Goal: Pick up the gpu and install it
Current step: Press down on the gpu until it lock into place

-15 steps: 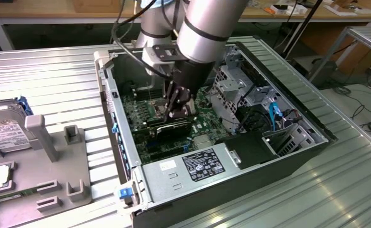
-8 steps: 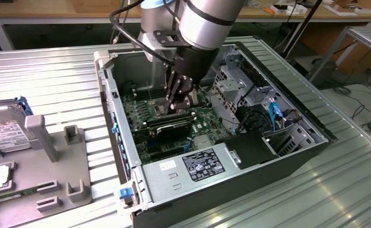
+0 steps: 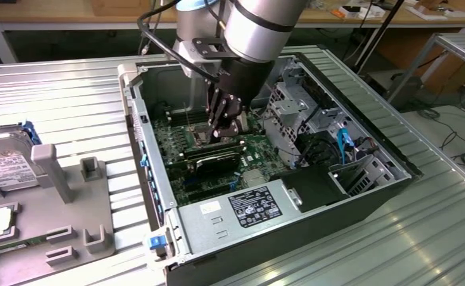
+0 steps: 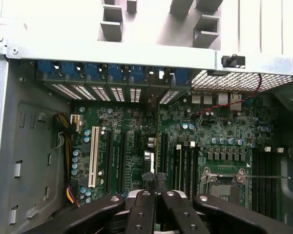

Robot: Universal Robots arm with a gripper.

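Exterior view: drive cage point(image 3: 296, 110) beside tool point(image 3: 225, 128).

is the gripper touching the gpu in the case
Not touching. In the exterior view the shut gripper stops short of the top edge of the gpu, standing on edge on the motherboard, with a gap between them.

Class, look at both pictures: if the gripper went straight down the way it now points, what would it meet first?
Most likely the gpu, the black card standing on the motherboard just under the shut gripper. Depth is unclear, but the fingers are not touching it yet.
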